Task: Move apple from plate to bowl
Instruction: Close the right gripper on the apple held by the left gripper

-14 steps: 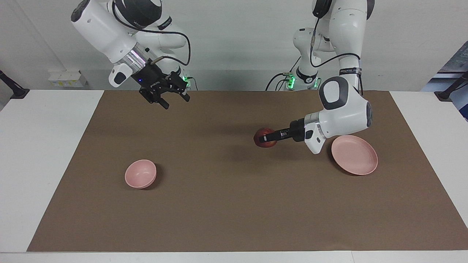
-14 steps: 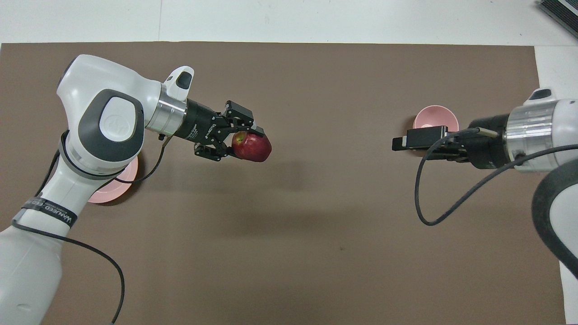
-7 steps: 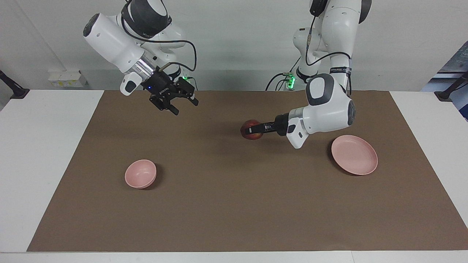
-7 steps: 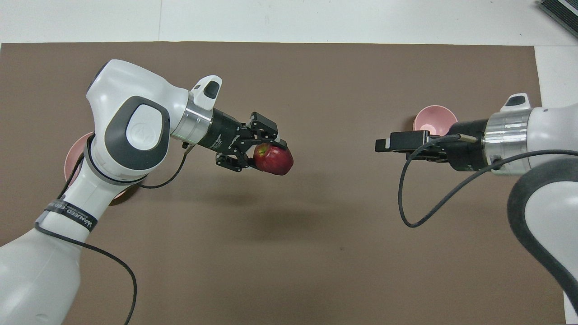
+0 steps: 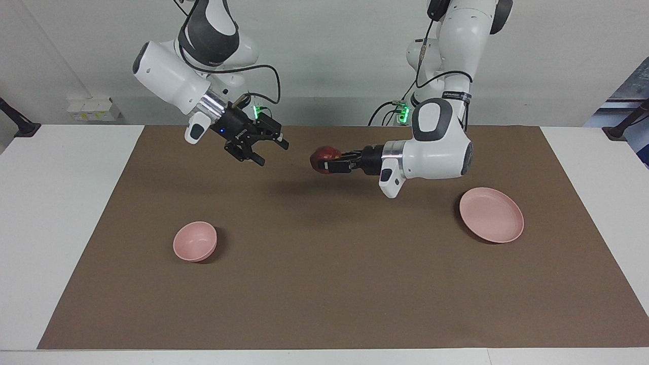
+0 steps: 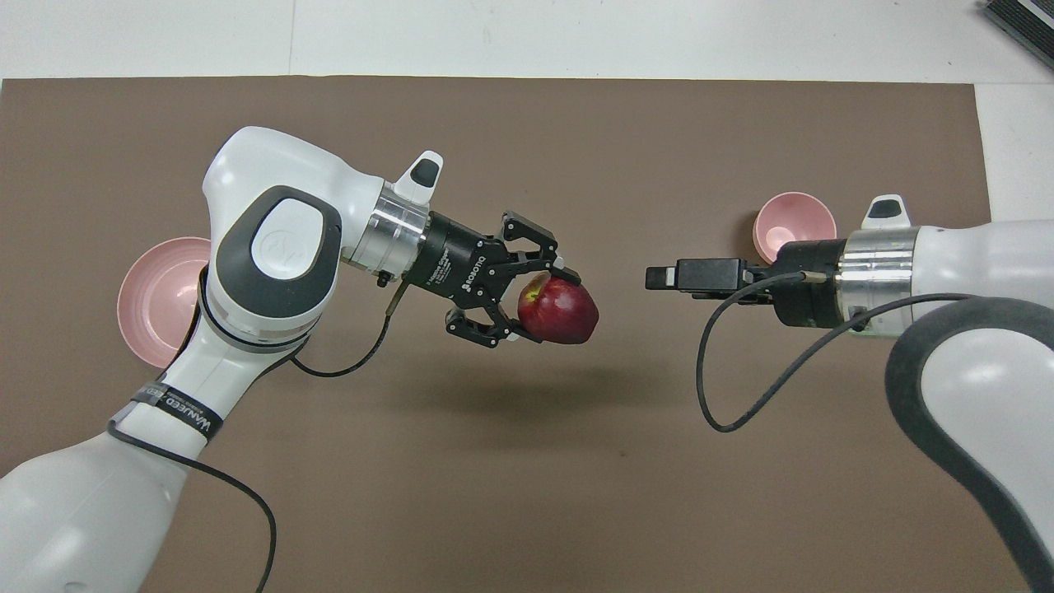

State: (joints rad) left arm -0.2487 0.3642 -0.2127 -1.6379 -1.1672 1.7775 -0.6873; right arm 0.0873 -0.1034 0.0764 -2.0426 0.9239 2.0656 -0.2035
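Apple (image 5: 324,155) (image 6: 560,308): small, round, dark red, with a yellowish patch near the stem. Held in the air over the middle of the brown table mat (image 5: 324,284) (image 6: 527,494), clear of its surface, with a shadow below. It sits at the tip of the left gripper (image 5: 335,163) (image 6: 535,301), clamped between the two black fingers, most of the fruit projecting past the fingertips toward the right arm's end of the mat.

Left gripper: black, two-fingered, on a white arm reaching level over the mat; closed around the apple.

Right gripper (image 5: 271,150) (image 6: 663,277): black, two-fingered, raised over the mat, pointing toward the apple and near it but apart, a clear gap between them. In the facing view its fingers stand spread, holding nothing.

Plate (image 5: 491,214) (image 6: 160,296): flat, round, pale pink, low rim. Rests on the mat toward the left arm's end, well apart from the apple; in the overhead view partly covered by the left arm.

Bowl (image 5: 195,241) (image 6: 794,226): small, deep, round, pale pink. Rests on the mat toward the right arm's end, farther from the robots than the apple's shadow; nothing in it. In the overhead view the right arm's wrist covers part of its rim.

Mat: brown, rectangular, on a white table (image 5: 61,203).
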